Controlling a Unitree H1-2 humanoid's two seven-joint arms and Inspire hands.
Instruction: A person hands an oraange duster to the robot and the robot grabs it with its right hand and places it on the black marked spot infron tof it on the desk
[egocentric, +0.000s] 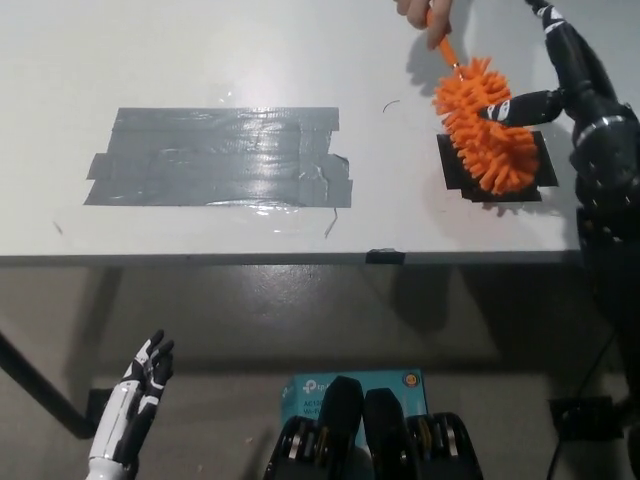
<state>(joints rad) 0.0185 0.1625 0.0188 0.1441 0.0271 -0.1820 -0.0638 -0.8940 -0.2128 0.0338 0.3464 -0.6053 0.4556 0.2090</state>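
Spreading across the upper half of the head view, the pale, smooth surface (200, 50) carries a wide patch of glossy grey tape (218, 157) at its middle and, toward the robot's right, the small black marked spot (497, 165), a matte square of dark tape. Over that square hangs the orange duster (485, 125), a fat bristly brush of soft spikes whose long axis runs diagonally from its thin handle at upper left down to its tip at lower right. A person's hand (425, 14) pinches the handle at the top edge. The black right hand (545, 98) sits just beside the duster on its right, fingers apart and holding nothing, one dark finger reaching in to touch the bristles near the head's middle. So the duster lies to the left of that hand, and the right arm is by far the nearer. Closing around the head or the handle looks like the step in hand. Far down at lower left, the white left hand (135, 395) rests below the surface, fingers loosely spread, empty.
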